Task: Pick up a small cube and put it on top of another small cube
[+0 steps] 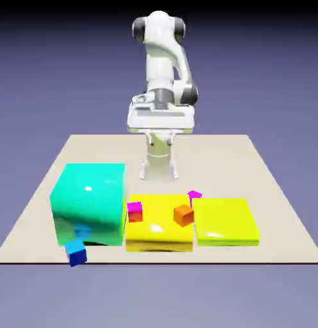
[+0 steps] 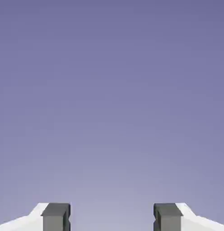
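Left to right in the exterior view: the small blue cube (image 1: 76, 253) is seen on the table (image 1: 277, 211) near its front edge, just in front of the big teal block's (image 1: 88, 203) lower left corner, possibly touching it; contact can't be told. Right of the teal block a flat yellow block (image 1: 158, 224) is set, close against it, with a small magenta cube (image 1: 134, 211) on its left part and a small orange cube (image 1: 183, 214) on its right part. A second small magenta piece (image 1: 194, 194) is seen just behind the gap to the next block. A flat yellow-green block (image 1: 225, 221) is placed furthest right. The arm is held up at the back, well apart from all blocks. In the hand view the pincer (image 2: 112, 217) is shown spread apart, nothing between its fingertips (image 2: 55, 216), only plain backdrop ahead.
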`<state>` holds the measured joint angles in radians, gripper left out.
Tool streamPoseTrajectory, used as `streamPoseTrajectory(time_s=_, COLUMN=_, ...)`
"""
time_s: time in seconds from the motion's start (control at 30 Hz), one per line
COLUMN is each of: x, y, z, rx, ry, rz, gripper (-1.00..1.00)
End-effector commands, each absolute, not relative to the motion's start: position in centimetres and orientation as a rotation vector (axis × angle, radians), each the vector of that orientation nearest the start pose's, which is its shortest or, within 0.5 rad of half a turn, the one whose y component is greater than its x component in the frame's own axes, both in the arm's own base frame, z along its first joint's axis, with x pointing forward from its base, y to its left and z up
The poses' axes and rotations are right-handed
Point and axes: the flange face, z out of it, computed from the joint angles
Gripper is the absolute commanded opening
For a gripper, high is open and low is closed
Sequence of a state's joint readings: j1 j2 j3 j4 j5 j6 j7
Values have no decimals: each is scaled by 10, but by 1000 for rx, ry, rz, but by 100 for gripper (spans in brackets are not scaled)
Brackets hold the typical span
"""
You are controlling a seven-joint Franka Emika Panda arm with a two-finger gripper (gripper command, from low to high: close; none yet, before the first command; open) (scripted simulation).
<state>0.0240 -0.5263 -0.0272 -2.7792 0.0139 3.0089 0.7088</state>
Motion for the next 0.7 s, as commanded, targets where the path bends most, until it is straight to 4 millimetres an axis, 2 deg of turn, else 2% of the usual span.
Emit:
streamPoseTrajectory(time_s=0.0, x=409, y=-8, z=446, rx=-2538, ry=962, rz=-950, gripper=0)
streamPoseTrajectory(time_s=0.33, x=484, y=-75, z=370, rx=-2766, ry=978, rz=-528, gripper=0)
streamPoseTrajectory(time_s=0.67, x=529, y=-146, z=282, rx=-2960, ry=916, rz=-128, gripper=0)
